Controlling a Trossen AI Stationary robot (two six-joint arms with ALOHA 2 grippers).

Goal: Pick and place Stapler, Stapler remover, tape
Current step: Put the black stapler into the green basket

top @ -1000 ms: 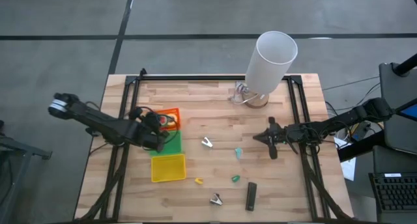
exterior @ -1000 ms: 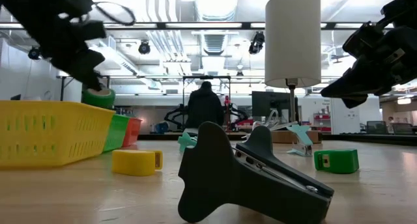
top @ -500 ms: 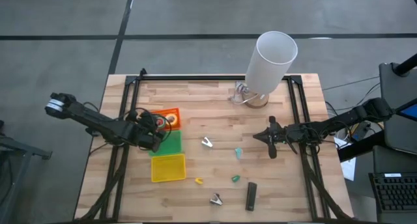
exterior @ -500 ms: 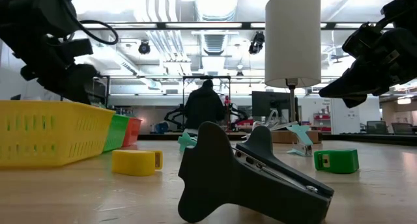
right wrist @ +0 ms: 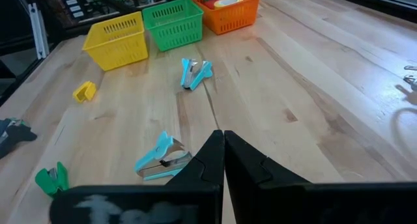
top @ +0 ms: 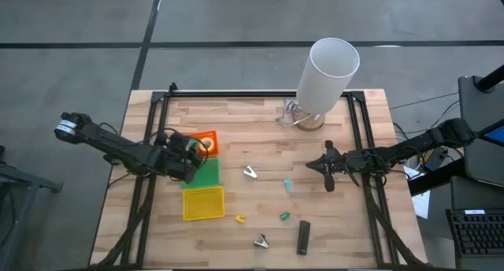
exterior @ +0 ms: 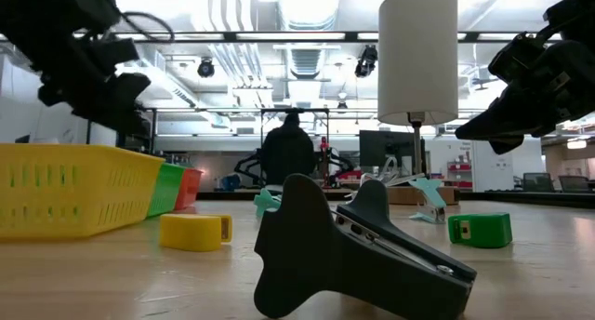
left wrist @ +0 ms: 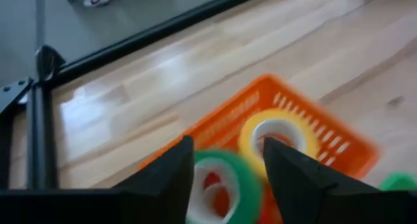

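Observation:
My left gripper (left wrist: 225, 175) hovers open over the orange tray (top: 208, 137) at the table's left. A green tape roll (left wrist: 221, 185) shows blurred below and between its fingers, beside a yellow tape roll (left wrist: 277, 136) lying in that tray. The black stapler (top: 303, 237) lies flat near the front edge. Claw-shaped stapler removers lie on the wood, a teal one in the middle (top: 250, 172) and a black one at the front (top: 261, 241). My right gripper (top: 313, 167) waits shut above the table's right half, holding nothing.
A green tray (top: 206, 175) and a yellow tray (top: 203, 203) stand in a row in front of the orange one. Small teal (top: 288, 185), green (top: 284, 216) and yellow (top: 240, 219) pieces lie scattered mid-table. A white-shaded lamp (top: 331, 70) stands at the far edge.
My left gripper has opened and let go of the green tape roll it carried, and the roll has dropped toward the orange tray. The gripper has rolled a little about its own axis while staying over the trays.

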